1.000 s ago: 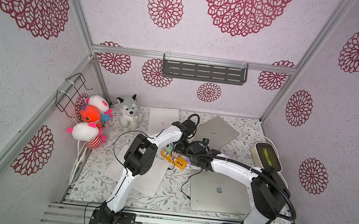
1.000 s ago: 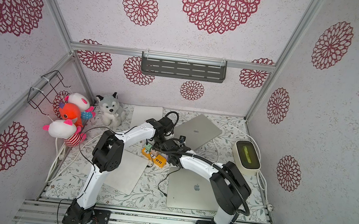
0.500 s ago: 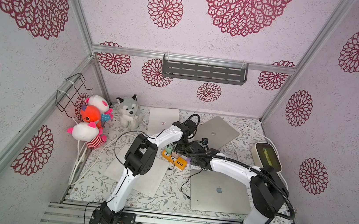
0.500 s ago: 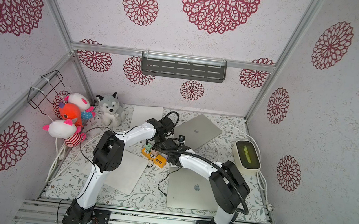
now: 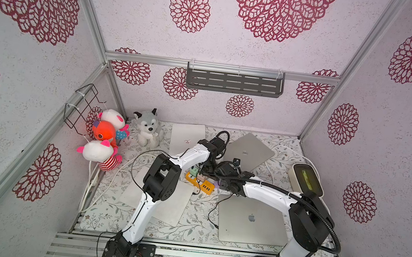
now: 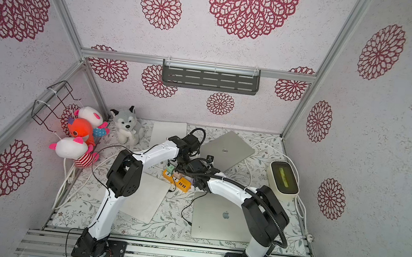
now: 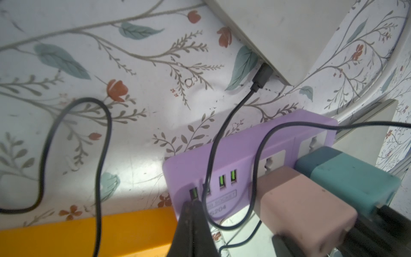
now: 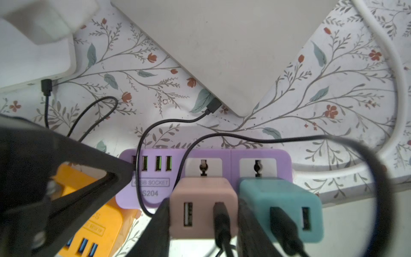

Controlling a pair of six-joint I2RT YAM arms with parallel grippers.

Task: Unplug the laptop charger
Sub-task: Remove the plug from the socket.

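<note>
With the left tool (image 7: 193,203) pressed together, pinning the purple power strip (image 8: 155,200) at the middle of the tabletop (image 5: 189,227), the right tool (image 8: 203,207), pinching the plugged-in pink charger (image 8: 200,189), should pull straight out, not twist.

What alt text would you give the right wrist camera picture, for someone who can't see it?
The right gripper clasps a pink adapter plugged into a purple power strip, with a teal adapter plugged in beside it. The left gripper, shut, has its tip at the strip's USB ports.
</note>
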